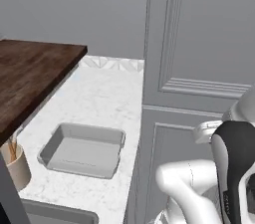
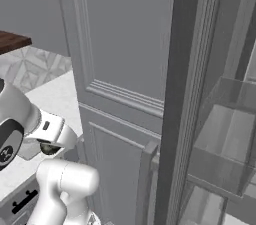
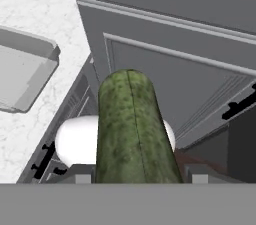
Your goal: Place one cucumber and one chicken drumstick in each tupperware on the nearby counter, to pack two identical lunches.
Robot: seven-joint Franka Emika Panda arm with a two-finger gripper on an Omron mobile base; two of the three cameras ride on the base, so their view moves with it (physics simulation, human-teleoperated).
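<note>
Cucumber [image 3: 132, 129] in the tool, beside counter [image 3: 30, 14] edge, tupperware [image 3: 22, 76] near.

Glossy white rounded arm [image 1: 187, 183] links — black joint bands, small dark slot markings

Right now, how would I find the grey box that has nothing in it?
Look at the white marble counter that runs beside the tall grey cabinet door. The tupperware sits on it, just past the edge of the dark wooden top. It is a shallow grey rectangle with rounded corners, unlike the round beige cup nearby.
</note>
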